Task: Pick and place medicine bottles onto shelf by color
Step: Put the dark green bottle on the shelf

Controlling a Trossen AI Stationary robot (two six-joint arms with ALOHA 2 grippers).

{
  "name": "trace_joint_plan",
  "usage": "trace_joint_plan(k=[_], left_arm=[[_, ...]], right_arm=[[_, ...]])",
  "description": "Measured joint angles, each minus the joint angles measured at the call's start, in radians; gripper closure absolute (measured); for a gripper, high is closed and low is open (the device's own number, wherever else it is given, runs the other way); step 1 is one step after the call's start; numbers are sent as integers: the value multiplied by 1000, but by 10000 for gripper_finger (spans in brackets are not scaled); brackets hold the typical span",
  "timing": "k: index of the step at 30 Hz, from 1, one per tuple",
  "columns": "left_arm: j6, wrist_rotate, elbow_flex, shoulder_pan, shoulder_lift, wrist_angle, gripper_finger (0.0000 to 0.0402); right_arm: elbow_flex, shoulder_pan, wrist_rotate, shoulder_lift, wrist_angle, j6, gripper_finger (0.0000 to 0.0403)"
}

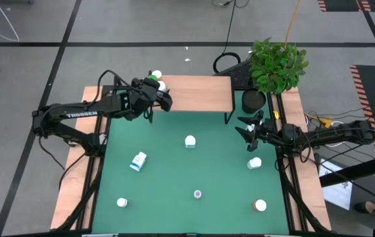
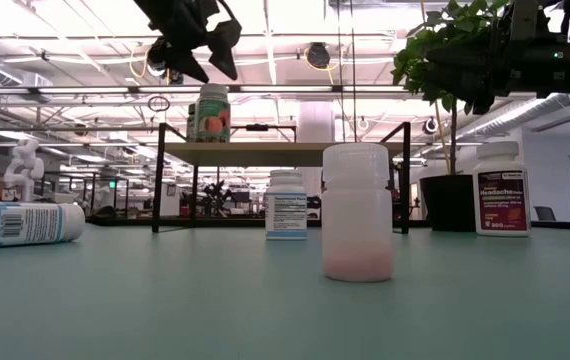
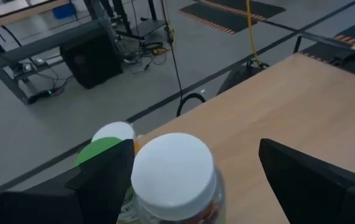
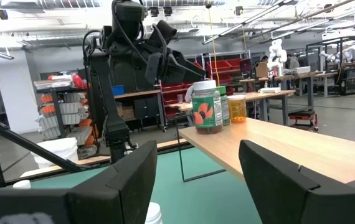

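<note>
White-capped bottle [image 3: 174,177] with peach label stands on the shelf [image 1: 197,93].
Left gripper [image 1: 156,94] hangs wide above it, holding nothing.

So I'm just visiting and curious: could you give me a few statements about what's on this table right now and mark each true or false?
1. Bottles already stand on the shelf. True.
2. The left gripper grips a bottle. False: it hangs open above the peach-labelled bottle.
3. The blue-labelled bottle lies on its side on the mat. True.
4. The right gripper carries a bottle. False: it is open and empty.
5. The plant stands on the shelf. False: it stands beside it.
</note>
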Motion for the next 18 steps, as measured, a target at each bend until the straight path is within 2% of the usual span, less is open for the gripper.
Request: trace_joint_plan(k=[18], left_arm=[[-39, 34, -13, 52, -1, -37, 55]], right_arm=[[0, 0, 0, 0, -4, 1, 179]])
